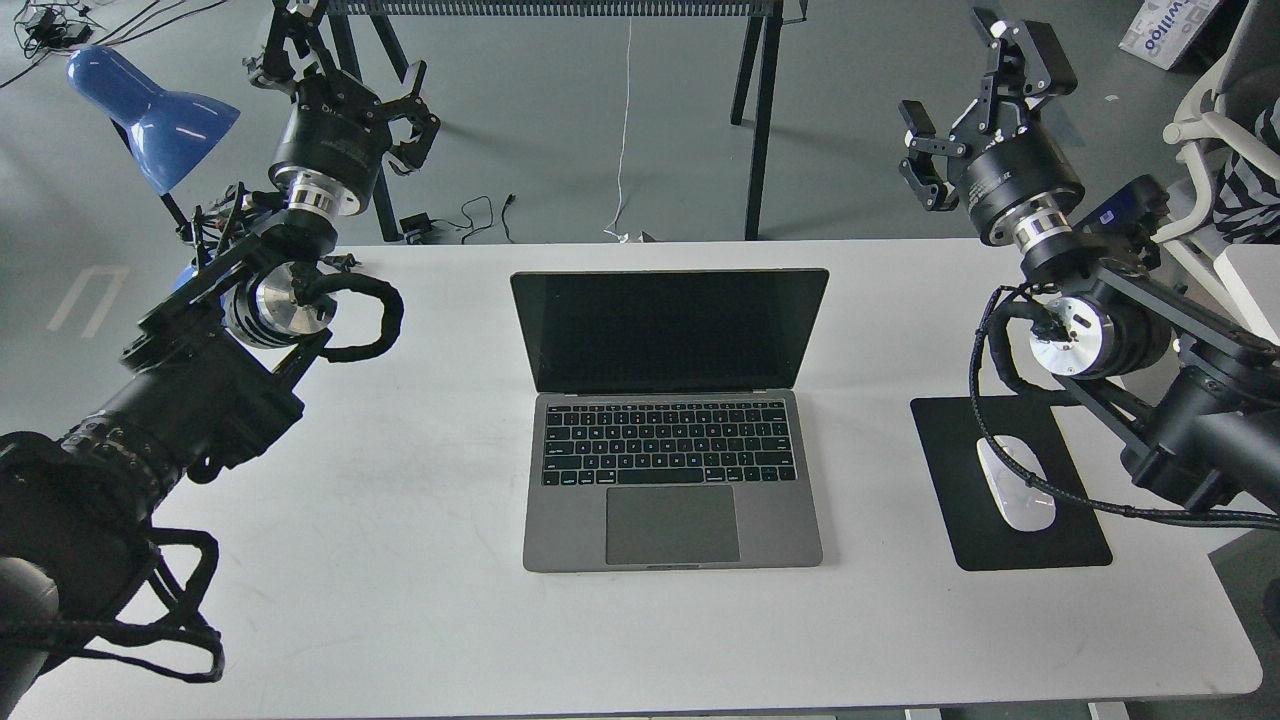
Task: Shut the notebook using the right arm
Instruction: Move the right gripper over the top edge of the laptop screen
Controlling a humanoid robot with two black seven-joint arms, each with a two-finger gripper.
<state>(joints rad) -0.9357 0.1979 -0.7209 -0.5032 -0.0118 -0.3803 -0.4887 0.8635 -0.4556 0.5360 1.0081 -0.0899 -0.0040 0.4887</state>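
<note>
The notebook lies open in the middle of the white table, its black screen upright and facing me, keyboard and trackpad toward the front edge. My right arm reaches in from the right. Its gripper is raised beyond the table's back right edge, open and empty, well right of the screen. My left gripper hangs past the back left edge, open and empty too.
A black mousepad with a white mouse lies right of the notebook, under my right arm's cable. A blue desk lamp stands at the back left. A white chair is at the far right, and dark table legs stand behind.
</note>
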